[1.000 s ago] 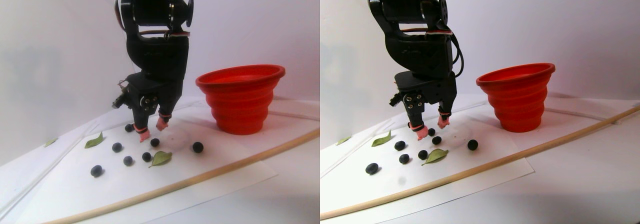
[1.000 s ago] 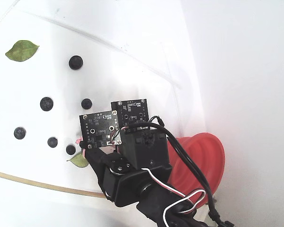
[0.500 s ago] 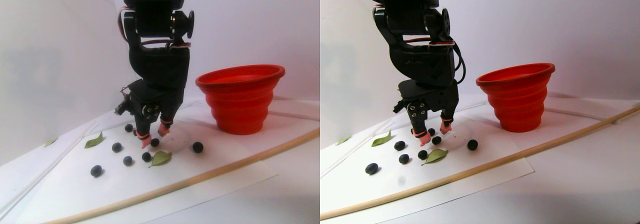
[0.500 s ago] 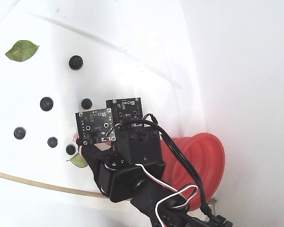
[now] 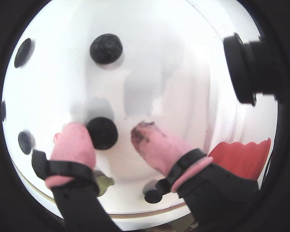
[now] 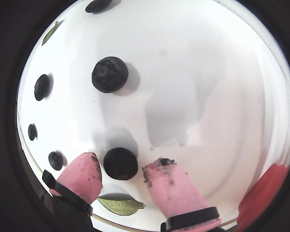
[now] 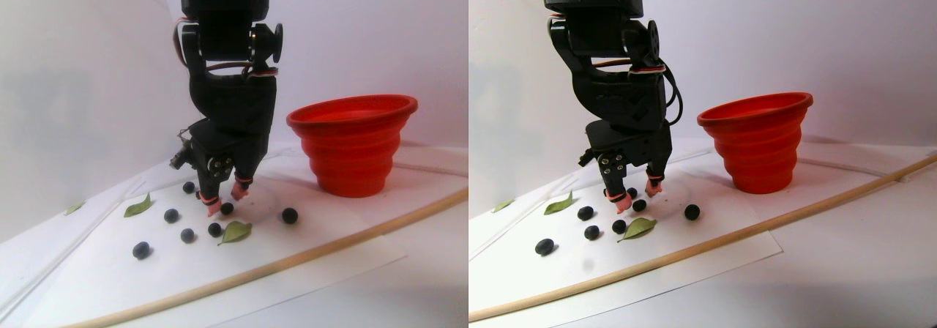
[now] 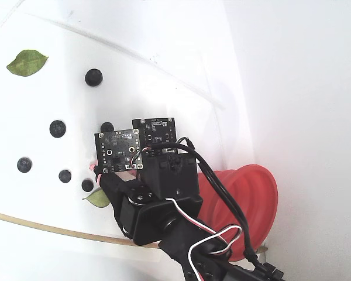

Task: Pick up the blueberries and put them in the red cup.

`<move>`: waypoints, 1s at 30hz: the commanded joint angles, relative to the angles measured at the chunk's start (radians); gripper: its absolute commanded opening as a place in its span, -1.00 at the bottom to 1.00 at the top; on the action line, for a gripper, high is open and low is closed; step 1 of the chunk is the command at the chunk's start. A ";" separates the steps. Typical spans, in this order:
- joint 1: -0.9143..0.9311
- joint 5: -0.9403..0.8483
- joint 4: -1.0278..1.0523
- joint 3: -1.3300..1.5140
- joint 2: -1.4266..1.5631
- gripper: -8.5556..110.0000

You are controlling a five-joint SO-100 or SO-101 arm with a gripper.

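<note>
The end effector (image 6: 122, 174) is open, its two pink-tipped fingers (image 6: 79, 176) lowered to the white sheet (image 7: 307, 258) on the tabletop. One blueberry (image 6: 120, 163) lies between the fingertips, close to the left finger in both wrist views; contact cannot be confirmed. A second blueberry (image 6: 109, 74) lies farther ahead on the sheet. Further blueberries (image 7: 171, 215) are scattered nearby, beside a green leaf (image 7: 235, 231). The red cup (image 7: 353, 145) stands upright to the right in the stereo pair view, well apart from the end effector.
</note>
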 commanded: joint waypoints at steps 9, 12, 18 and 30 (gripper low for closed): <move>-0.021 0.000 -0.034 -0.029 -0.014 -0.56; -0.020 -0.003 -0.043 -0.035 -0.025 -0.56; -0.018 -0.005 -0.054 -0.041 -0.037 -0.57; -0.021 0.005 -0.069 -0.049 -0.054 -0.63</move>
